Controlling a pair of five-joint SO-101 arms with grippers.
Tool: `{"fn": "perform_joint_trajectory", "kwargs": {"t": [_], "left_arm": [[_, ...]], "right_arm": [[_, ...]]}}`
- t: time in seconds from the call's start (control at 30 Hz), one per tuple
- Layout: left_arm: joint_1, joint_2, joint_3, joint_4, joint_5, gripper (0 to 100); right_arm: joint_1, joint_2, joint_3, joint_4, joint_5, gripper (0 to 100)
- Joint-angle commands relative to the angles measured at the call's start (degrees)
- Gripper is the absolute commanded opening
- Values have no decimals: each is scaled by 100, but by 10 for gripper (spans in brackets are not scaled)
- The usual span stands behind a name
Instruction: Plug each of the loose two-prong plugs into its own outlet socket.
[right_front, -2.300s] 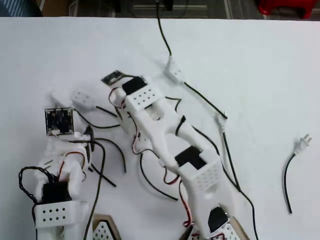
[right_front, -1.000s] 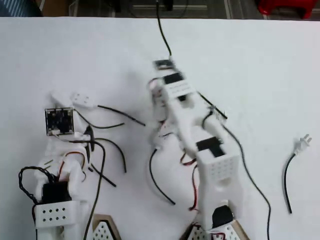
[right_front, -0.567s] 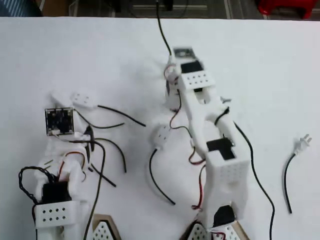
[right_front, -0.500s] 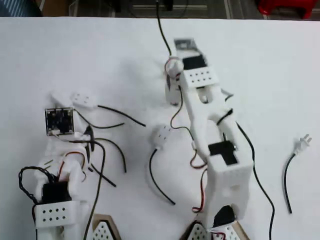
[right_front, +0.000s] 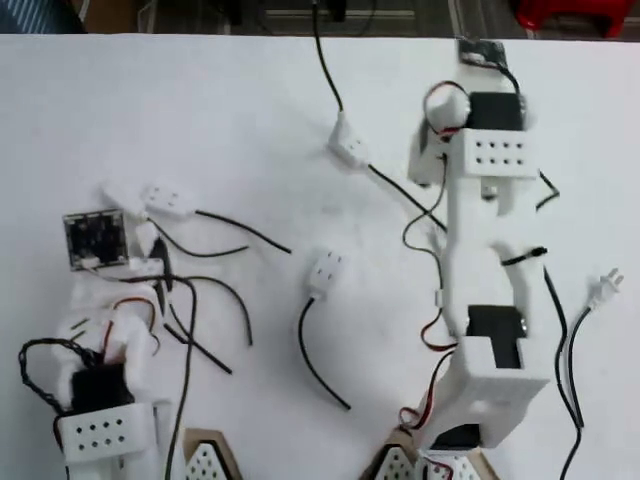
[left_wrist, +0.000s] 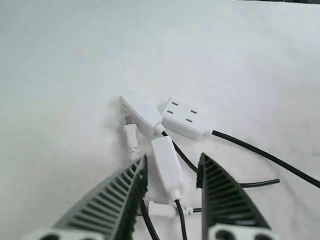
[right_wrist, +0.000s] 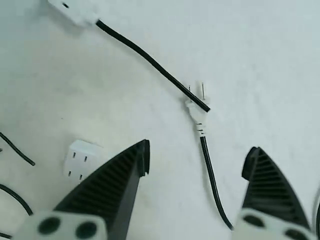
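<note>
Two-pronged white plug (right_wrist: 196, 114) trails a black cord (right_wrist: 210, 175); right pincer (right_wrist: 199, 150) gapes wide, holding nothing

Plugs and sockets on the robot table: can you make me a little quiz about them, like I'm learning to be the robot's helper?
1. True or false: the right gripper has its fingers shut on a plug.
2. In the high view, the two-prong plug beside the right arm is: A) lying loose, in no socket; B) pushed into a socket; C) held in a person's hand.
3. In the left wrist view, what colour is the cord on the outlet socket?
Key: 1 false, the fingers are open and hold nothing; 2 A; 3 black.
</note>
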Motion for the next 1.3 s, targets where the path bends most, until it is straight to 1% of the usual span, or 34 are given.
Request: {"fn": "perform_joint_trajectory", "kwargs": {"t": [0.0,0.1,0.27,0.33,0.43,0.53,0.7,0.8,0.93,1.07,1.13,1.27], "left_arm": [[-286,426,-818,229,-9,174],[-646,1543,-1697,237,0,174],[-1156,3960,-3165,404,-18,174],[-1262,4787,-3604,404,-35,174],[-1288,5692,-3991,360,-44,173],[-1314,6299,-4141,44,-44,173],[-1385,7284,-4211,-633,-35,173],[-1376,7960,-4457,-923,-35,173],[-1349,8866,-5143,-765,-35,173],[-1305,9411,-5881,-202,-18,173],[-1297,9437,-6075,9,0,173],[-1297,9121,-6066,97,141,173]], "right_arm": [[163,-277,475,-92,-35,298],[145,-277,993,-479,-35,298],[127,-277,2119,-1358,-35,298],[127,-277,2673,-1903,-35,298],[119,-277,3385,-2730,-62,298],[22,-277,3824,-3275,-79,298],[-347,-277,4273,-3767,-79,298],[-382,-277,4422,-4004,-70,298],[-330,-277,4448,-4092,-44,298],[-338,-277,4448,-4119,-44,298],[-338,-277,4448,-4119,-44,298],[-338,-277,4448,-4119,-35,298]]}}
